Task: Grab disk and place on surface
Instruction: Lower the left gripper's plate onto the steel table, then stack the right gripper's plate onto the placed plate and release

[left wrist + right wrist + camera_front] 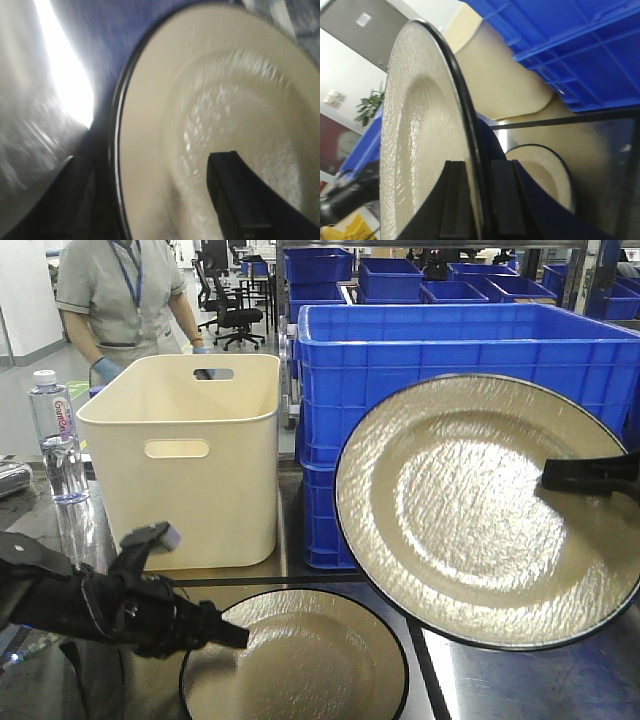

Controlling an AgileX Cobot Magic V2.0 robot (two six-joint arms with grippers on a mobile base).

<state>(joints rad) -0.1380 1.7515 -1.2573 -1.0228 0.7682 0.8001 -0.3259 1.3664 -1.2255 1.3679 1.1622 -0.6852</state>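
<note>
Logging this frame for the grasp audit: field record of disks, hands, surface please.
right hand: shut on rim of raised disk
raised disk: tilted, off the surface
left hand: fingers straddle rim of second disk; clamping unclear
second disk: flat on surface
behind: cream bin, blue crates, water bottle

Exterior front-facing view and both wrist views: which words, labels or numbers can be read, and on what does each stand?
"Gan...": red letters on the label of the water bottle; the remaining letters are blurred.
White tag on the grey wall panel: too small to read.
Raised disk, cream bin, blue crates: no text visible.
Left wrist view: no text visible.
</note>
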